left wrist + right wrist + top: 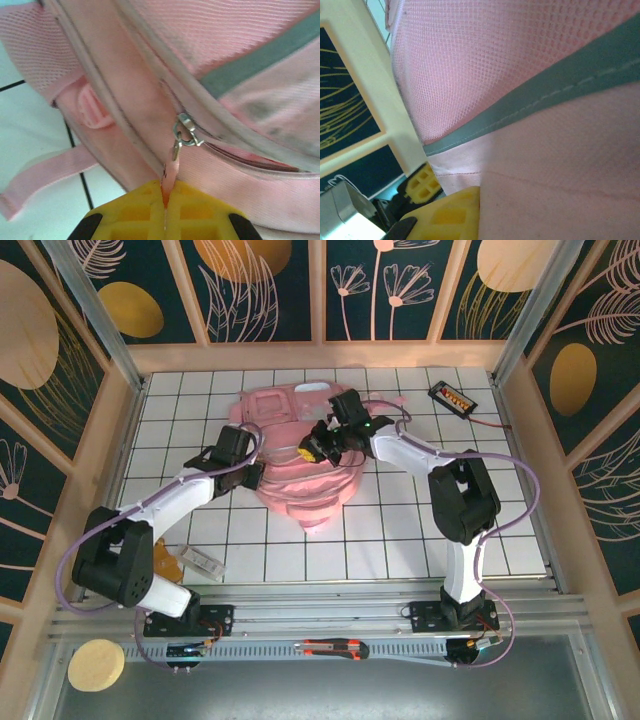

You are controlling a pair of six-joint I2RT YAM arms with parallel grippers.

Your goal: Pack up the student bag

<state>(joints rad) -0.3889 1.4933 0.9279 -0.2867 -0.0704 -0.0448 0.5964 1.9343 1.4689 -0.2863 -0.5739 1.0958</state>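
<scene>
A white tiled table [400,530] sits inside dark panelled walls painted with gold and pink leaves; the student bag [300,485] lies flat on the middle of the table, towards the far side, pink mesh and fabric crossed by a grey strip [530,100]. The left arm [170,505] reaches in from the near left to the bag's left edge; the right arm [440,475] bends in from the near right to its far half. The left gripper [165,192] is clenched on the pink pull tab [170,175], which hangs from the metal zip slider [186,132] (the zip beside it lies partly parted); the right gripper [322,447] is clamped down on the bag's fabric, its yellow finger [452,215] pressed against the cloth. A black device [450,397] with a cable lies at the far right, well apart from the bag; a box cutter [335,648] rests on the near rail.
</scene>
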